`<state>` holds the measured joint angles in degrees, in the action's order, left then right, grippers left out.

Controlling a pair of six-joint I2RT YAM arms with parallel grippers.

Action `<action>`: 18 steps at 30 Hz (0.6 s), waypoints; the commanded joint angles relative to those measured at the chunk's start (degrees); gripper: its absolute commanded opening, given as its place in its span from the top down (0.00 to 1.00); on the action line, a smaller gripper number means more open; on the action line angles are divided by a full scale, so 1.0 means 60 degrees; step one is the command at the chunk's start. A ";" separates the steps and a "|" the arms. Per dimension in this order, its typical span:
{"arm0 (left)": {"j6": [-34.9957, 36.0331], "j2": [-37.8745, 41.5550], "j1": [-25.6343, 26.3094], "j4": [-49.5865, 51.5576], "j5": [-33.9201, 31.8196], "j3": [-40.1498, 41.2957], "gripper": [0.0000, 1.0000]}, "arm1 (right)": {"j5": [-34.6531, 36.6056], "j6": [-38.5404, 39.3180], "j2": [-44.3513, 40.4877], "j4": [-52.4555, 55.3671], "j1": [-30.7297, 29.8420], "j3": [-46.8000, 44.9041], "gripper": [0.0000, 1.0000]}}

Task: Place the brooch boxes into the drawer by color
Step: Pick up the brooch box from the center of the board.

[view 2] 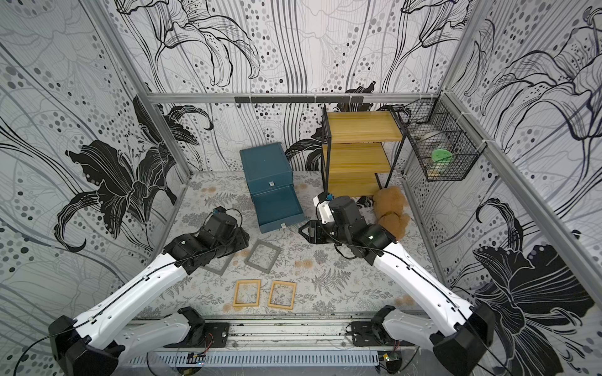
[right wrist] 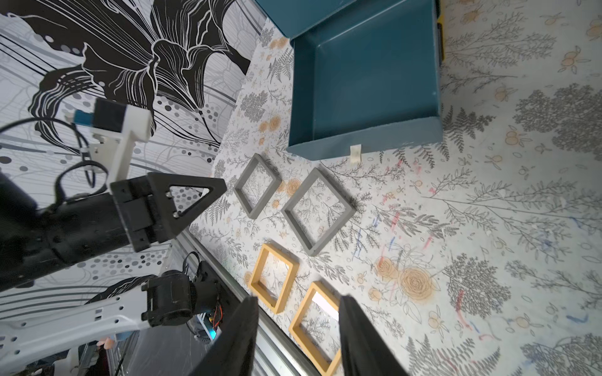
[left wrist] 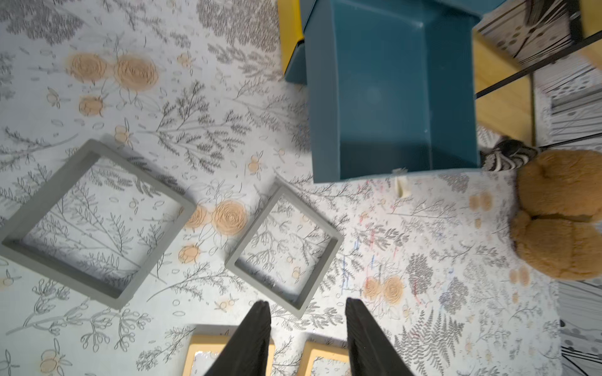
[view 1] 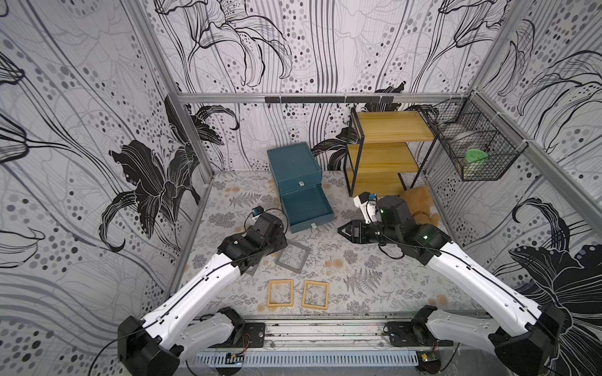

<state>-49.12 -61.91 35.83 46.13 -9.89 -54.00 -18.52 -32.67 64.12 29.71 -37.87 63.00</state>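
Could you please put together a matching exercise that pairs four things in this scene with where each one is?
Things:
1. open drawer
2. yellow brooch boxes
3. plush bear
4. wire basket

Places:
a. hanging on a side wall
b. beside the foot of the yellow shelf rack
c. flat on the table, side by side
d. pulled out of the teal chest, nothing in it

Pairs: 1-d, 2-c, 3-b, 4-a
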 commanded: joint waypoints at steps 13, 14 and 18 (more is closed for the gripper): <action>-0.0260 -0.1000 0.0385 -0.1503 -0.0333 0.2040 0.57 | -0.0260 0.0047 -0.0722 0.0325 -0.0032 -0.0755 0.54; -0.0145 -0.1167 0.0393 -0.1558 -0.0356 0.2017 0.56 | -0.0288 0.0026 -0.0722 0.0308 -0.0032 -0.0784 0.54; 0.0435 -0.2101 0.0350 -0.1762 -0.0515 0.1755 0.55 | -0.0355 0.0008 -0.0603 0.0241 -0.0032 -0.0804 0.54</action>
<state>-50.11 -72.40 38.17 38.15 -11.11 -42.30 -19.75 -32.10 60.69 31.24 -37.87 58.96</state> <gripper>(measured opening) 0.447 0.462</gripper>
